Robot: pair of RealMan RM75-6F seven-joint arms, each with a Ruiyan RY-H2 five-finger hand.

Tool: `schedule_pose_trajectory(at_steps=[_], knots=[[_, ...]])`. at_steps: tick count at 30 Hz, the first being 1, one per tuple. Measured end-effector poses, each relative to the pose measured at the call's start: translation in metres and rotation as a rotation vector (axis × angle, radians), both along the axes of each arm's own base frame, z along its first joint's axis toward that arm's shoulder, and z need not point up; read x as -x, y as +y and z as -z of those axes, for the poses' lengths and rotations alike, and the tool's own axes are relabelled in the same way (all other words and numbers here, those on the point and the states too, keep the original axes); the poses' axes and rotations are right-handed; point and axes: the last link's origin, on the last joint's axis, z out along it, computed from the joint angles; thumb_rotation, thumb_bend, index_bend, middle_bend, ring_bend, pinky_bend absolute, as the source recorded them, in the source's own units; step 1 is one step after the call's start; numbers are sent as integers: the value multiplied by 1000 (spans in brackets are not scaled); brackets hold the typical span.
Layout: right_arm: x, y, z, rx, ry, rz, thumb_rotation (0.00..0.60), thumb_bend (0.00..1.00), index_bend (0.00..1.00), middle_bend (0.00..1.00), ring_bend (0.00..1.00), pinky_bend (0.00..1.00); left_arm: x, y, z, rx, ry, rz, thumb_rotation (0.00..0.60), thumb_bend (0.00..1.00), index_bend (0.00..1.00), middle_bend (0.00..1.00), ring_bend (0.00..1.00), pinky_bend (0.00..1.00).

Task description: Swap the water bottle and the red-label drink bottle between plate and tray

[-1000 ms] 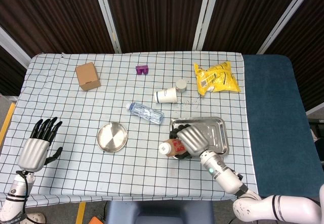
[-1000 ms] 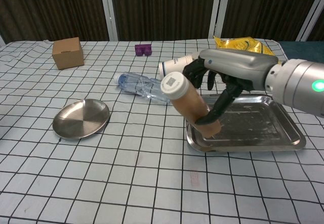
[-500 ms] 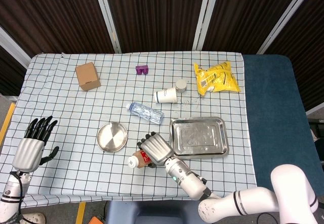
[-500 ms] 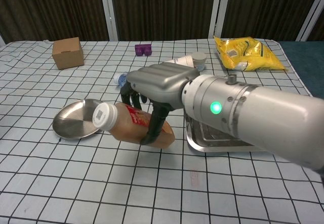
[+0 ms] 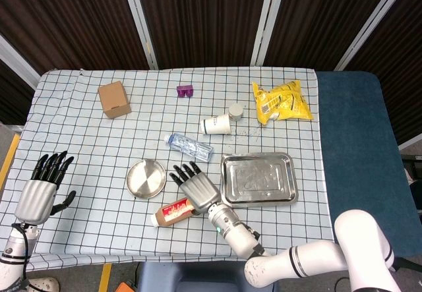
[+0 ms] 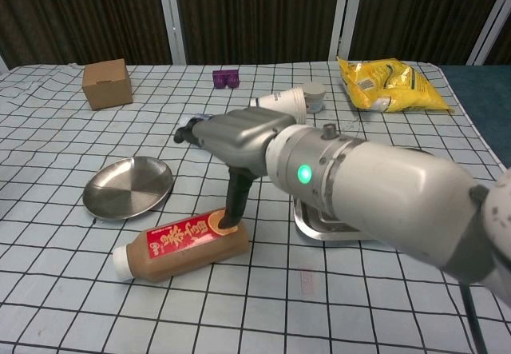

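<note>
The right hand [image 5: 196,186] is hovering with fingers spread flat, holding nothing, its thumb [image 6: 234,207] touching the red-label drink bottle [image 6: 180,245], which is lying on its side on the tablecloth just in front of the plate [image 5: 146,178]. The left hand [image 5: 43,191] is hanging released near the table's edge. Beyond, the water bottle [image 5: 189,147] is lying between plate and tray [image 5: 258,178].

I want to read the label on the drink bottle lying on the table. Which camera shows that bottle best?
The chest view: the red-label drink bottle lies on its side close to the camera, label up and large. In the head view the bottle is small, partly hidden under the right hand, and its label shows only as a red patch.
</note>
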Motion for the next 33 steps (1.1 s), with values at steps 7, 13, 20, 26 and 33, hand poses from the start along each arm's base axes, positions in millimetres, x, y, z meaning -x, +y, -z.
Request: schedule_pose_trajectory(at_steps=[7, 13, 20, 26, 33], knots=[[5, -47, -13, 114, -67, 149, 600, 73, 0, 0, 0, 25, 0, 1, 2, -1, 19, -5, 600, 339, 0, 0, 0, 2], [8, -92, -8, 193, -76, 252, 600, 73, 0, 0, 0, 25, 1, 2, 7, 11, 39, -10, 600, 339, 0, 0, 0, 3], [7, -130, 16, 188, -60, 345, 600, 73, 0, 0, 0, 25, 5, 6, 14, 32, 68, -35, 600, 344, 0, 0, 0, 2], [-7, -135, 45, 108, -72, 365, 600, 73, 0, 7, 0, 51, 8, 11, 12, 24, 67, -50, 600, 350, 0, 0, 0, 2], [-7, -136, 62, 97, -68, 393, 600, 74, 80, 102, 3, 189, 10, 12, 8, 18, 59, -53, 600, 350, 0, 0, 0, 2]])
